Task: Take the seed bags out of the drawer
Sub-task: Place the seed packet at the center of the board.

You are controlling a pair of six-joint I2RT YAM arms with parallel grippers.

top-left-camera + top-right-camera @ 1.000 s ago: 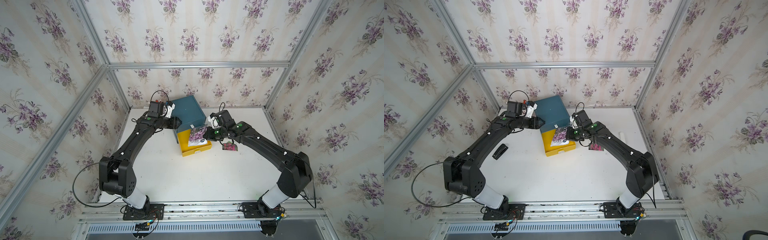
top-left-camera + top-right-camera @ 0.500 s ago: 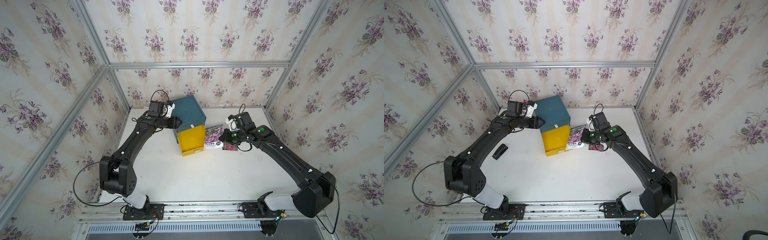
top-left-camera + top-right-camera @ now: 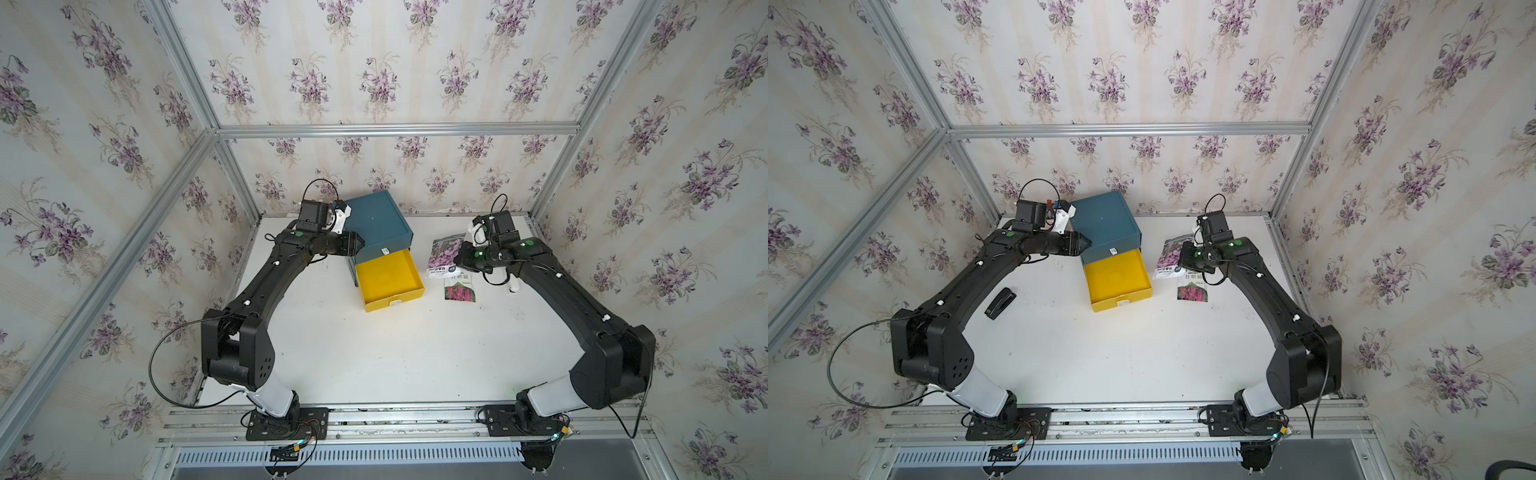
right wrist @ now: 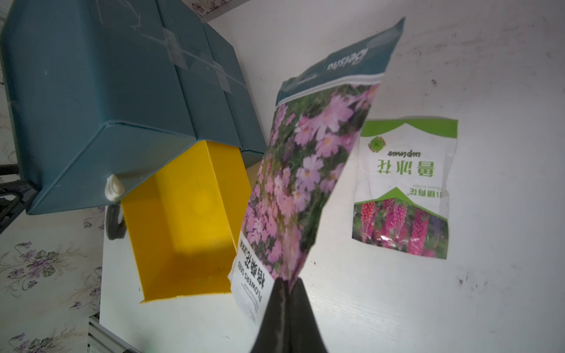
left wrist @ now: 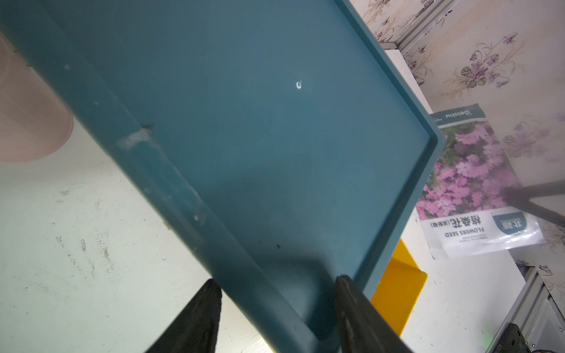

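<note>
Black item (image 3: 1000,303): count 1; small, oblong, flat on white table (image 3: 1121,365), just beside left arm (image 3: 967,282); caught in a top view only.
Left gripper (image 5: 278,281): count 1; open wide at a corner of teal cabinet (image 3: 376,224), one finger either side of the corner.
Cabinet: count 1; upright at back of table, near rear wall; clear tape strips across one side in right wrist view.
White knob (image 3: 385,251): count 1; on teal front just above the open drawer.
Yellow drawer (image 3: 386,276): count 1; pulled well out of cabinet's bottom slot, toward robot; bare yellow floor showing.
Pink-flower seed bag (image 4: 305,171): 1 of 2 bags in view; teal top band, white bottom printed "FLOWERS SEED"; out of drawer, lifted off table, tilted, just right of drawer.
Green-top seed bag (image 4: 406,183): 2 of 2; green-and-white print, pink flower spikes at one end; flat on table, right of drawer, apart from it.
Right gripper (image 4: 287,282): count 1; pinched tight on white bottom corner of pink-flower seed bag.
</note>
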